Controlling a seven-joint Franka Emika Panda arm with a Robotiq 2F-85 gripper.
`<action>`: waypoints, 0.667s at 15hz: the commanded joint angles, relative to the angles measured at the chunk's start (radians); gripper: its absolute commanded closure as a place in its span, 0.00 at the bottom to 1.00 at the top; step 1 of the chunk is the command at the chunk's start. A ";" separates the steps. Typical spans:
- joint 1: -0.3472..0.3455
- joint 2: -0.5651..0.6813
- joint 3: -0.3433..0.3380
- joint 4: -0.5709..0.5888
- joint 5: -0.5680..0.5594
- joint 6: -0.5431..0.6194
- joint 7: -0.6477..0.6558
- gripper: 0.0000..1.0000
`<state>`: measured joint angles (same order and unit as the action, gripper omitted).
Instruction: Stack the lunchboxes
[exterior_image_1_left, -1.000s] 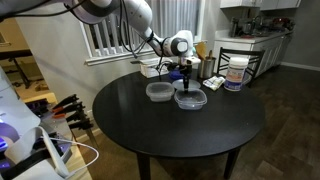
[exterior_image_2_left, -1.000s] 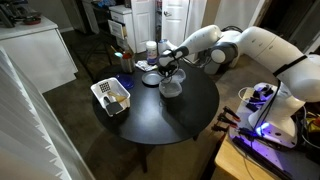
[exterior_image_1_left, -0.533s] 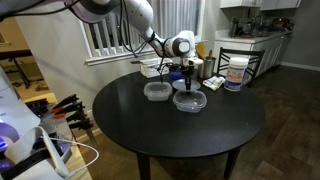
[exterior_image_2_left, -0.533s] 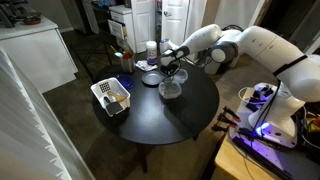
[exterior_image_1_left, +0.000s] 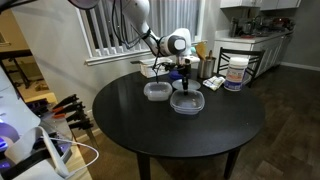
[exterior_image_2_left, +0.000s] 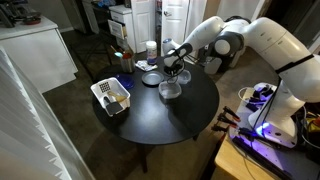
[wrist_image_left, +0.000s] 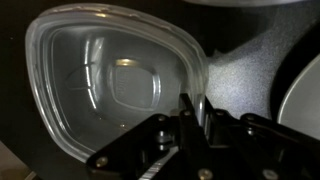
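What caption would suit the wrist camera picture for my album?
Pincer nipping the rim of a clear plastic lunchbox, black table beneath.

White arm (exterior_image_1_left: 138, 18), black tool (wrist_image_left: 193, 108)

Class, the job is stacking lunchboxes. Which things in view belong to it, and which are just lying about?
Job: clear lunchbox under the tool; second clear lunchbox beside it; the tool.
Lying about: white basket tray; labelled white tub.

Dim room, soft exterior views, dark wrist view, glare on lunchbox (wrist_image_left: 115, 85)
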<state>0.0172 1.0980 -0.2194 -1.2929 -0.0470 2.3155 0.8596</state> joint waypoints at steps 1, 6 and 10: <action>0.071 -0.166 -0.038 -0.231 -0.032 0.056 0.006 0.97; 0.195 -0.347 -0.115 -0.430 -0.151 0.082 0.044 0.97; 0.266 -0.517 -0.120 -0.600 -0.250 0.093 0.078 0.97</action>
<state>0.2332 0.7473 -0.3342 -1.6989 -0.2214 2.3646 0.8959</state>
